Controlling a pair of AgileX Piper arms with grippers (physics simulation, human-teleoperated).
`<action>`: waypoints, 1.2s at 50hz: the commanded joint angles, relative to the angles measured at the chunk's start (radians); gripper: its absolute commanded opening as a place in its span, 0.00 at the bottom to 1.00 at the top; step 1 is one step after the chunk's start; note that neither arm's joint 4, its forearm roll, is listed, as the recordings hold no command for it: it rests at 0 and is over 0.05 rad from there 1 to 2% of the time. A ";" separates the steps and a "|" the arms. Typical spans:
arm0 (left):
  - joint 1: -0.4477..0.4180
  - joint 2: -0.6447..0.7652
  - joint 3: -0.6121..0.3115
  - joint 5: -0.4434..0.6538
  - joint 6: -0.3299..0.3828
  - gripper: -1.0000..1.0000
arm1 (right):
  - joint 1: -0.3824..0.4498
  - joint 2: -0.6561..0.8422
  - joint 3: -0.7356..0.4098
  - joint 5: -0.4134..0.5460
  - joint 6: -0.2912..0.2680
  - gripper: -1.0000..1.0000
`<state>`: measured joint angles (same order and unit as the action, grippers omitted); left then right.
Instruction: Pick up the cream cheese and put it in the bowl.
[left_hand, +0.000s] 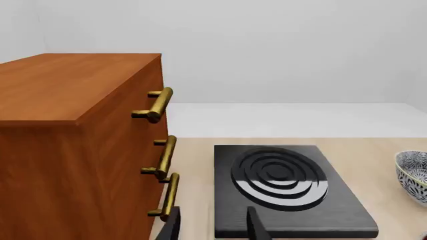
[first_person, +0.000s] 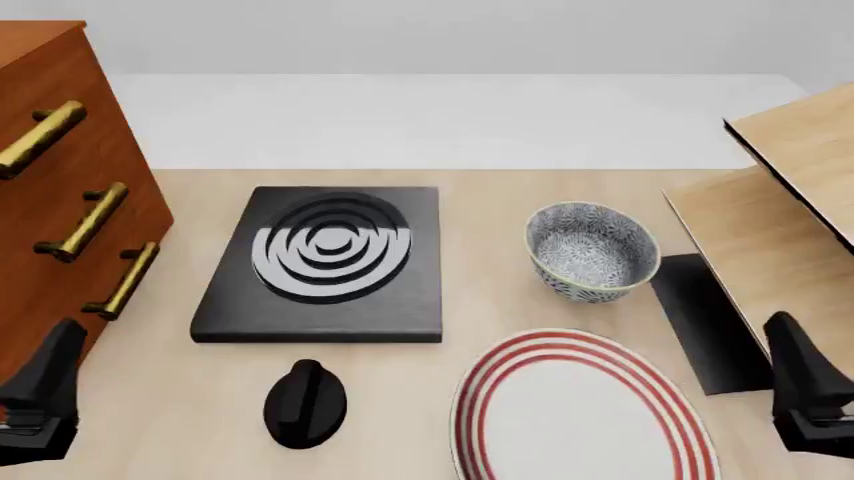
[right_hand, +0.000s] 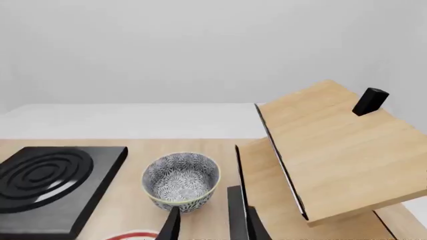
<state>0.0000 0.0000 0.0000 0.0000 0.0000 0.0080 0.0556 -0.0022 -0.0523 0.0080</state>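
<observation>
The cream cheese does not show in any view. The bowl (first_person: 591, 250), speckled blue-grey and white, stands upright and empty right of the middle of the table, and shows again as the bowl (right_hand: 181, 181) ahead of the right wrist camera and the bowl (left_hand: 413, 175) at the edge of the left wrist view. My left gripper (first_person: 40, 395) sits low at the near left by the cabinet, open, as the left gripper (left_hand: 213, 227) shows. At the near right, my right gripper (first_person: 807, 390) is also open and empty, seen as the right gripper (right_hand: 212, 227).
A wooden cabinet (first_person: 54, 170) with brass handles fills the left side. A black stove plate (first_person: 327, 260) with rings lies mid-table, a black knob (first_person: 306, 402) in front of it. A red-ringed white plate (first_person: 581, 415) sits near the bowl. A tilted wooden rack (first_person: 781, 190) on a black base (first_person: 707, 325) stands right.
</observation>
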 joint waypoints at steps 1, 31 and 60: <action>0.000 0.000 0.000 0.000 0.000 1.00 | 0.011 -0.053 -0.009 0.066 -0.012 1.00; 0.000 0.000 0.000 0.000 0.000 1.00 | 0.364 -0.042 -0.221 0.293 -0.167 1.00; 0.000 0.000 0.000 0.000 0.000 1.00 | 0.848 0.421 -0.266 0.088 -0.235 1.00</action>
<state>0.0000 0.0000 0.0000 0.0000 0.0000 0.7150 0.3307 -0.2599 0.1140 -0.2034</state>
